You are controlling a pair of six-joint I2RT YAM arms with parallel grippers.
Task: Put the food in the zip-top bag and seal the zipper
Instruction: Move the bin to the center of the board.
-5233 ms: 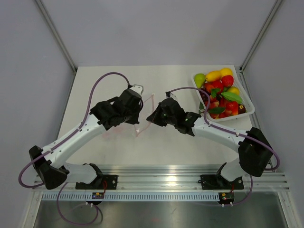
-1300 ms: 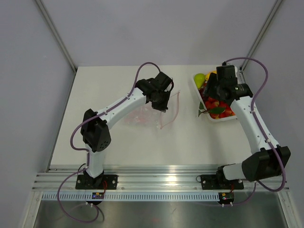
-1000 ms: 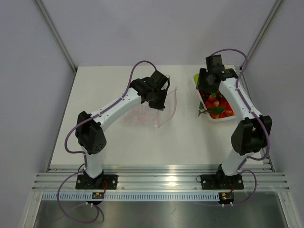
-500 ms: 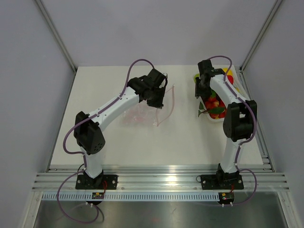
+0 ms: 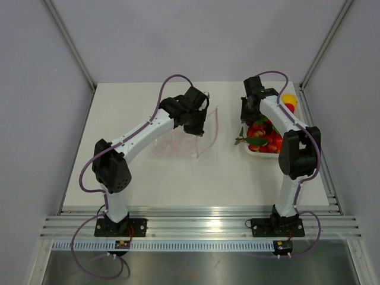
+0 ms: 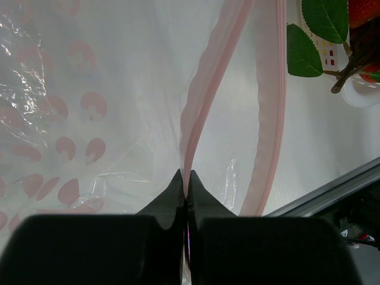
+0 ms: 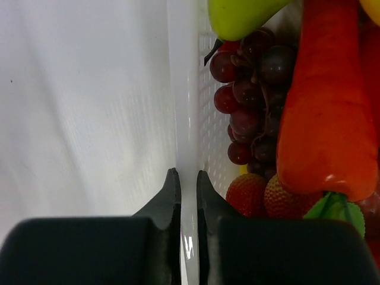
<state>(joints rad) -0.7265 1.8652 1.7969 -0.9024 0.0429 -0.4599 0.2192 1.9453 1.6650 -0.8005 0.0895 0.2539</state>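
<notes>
Stage: early. The bag is being held open, but loading has not started, as far as the views show.
Left end effector: pressed together on one lip of the zipper, lifting that lip away from the other so the mouth gapes toward the tray.
Right end effector: fingers nearly together, straddling and pinching the tray at its wall on the bag-facing side. It holds no piece of food.
Zip-top bag: lies on the table to the left of the tray, near it but not touching, with its body trailing away from the tray. The pink marks on the film look printed, not like contents.
Food: every piece I can see is in the tray: a long orange piece, dark grapes, a green piece and strawberries close to the pinched wall. Green leaves hang over the edge of the tray nearest the bag.
Done: the mouth is open and presented.
Left: all of the food has to go from the tray into the bag, and then the zipper has to be pressed shut along its whole length.
Judgement: gripping the tray wall rather than a fruit suggests the tray itself is to be drawn or tipped toward the open mouth. That is only a reading of the pose.
</notes>
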